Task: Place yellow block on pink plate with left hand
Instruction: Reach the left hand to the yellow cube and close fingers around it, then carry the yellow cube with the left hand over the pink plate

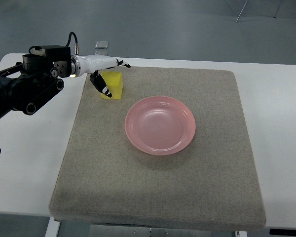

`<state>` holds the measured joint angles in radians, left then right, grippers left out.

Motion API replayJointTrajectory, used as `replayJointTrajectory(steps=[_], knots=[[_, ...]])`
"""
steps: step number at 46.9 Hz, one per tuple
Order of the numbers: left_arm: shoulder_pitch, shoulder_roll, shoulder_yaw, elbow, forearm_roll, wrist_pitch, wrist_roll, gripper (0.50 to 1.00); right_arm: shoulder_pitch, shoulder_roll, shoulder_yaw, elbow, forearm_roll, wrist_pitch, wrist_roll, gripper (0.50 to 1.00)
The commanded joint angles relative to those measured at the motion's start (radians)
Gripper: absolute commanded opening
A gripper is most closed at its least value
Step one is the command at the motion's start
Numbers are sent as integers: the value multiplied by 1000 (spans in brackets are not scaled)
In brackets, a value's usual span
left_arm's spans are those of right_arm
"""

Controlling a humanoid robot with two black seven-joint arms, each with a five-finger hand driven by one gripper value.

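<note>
A white table (281,98) carries a grey-beige mat (158,192) that covers most of its middle. Near the mat's centre lies the pink plate (161,125), round, shallow and bare inside. The yellow block (113,85) sits on the mat at its far left corner, well apart from the plate, up and to the left of it. The left arm (24,89) comes in from the picture's left edge, its black links crossing the bare table, and ends in a white left hand (99,69) that hangs right at the block. One dark-tipped finger (101,86) points down along the block's left face and overlaps it in the view; another thin finger (122,63) sticks out to the right above the block's top edge. The fingers are spread rather than wrapped round the block, so the hand looks released, holding nothing, though whether the lower finger actually touches the block cannot be told from this angle. The block rests flat on the mat, not lifted. A small clear object (102,45) lies at the table's far edge behind the hand.
</note>
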<state>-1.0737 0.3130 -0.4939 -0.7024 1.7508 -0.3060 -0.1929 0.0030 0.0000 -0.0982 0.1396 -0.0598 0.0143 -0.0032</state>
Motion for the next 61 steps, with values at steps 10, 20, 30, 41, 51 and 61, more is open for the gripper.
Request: replayJointTrajectory(steps=[10,20,30,41,51,61], knots=[[5,1,34,0,19,8,1,810,0,0,0,0,0,1,0,924],[5,3,35,0,24,8,3,688,0,0,0,0,0,-1,0,924],[-3,14,31,-14,46,10,3,500,0,0,0,0,0,1,0,924],[-12,126,23,-207,36,2,0,500,0,0,0,0,0,1,0,924],[-2,181,23,-433,19,4,-7,500,0,0,0,0,0,-1,0,924],[20,156,46,-540,19,-7,-7,500,0,0,0,0,0,-1,0,924]])
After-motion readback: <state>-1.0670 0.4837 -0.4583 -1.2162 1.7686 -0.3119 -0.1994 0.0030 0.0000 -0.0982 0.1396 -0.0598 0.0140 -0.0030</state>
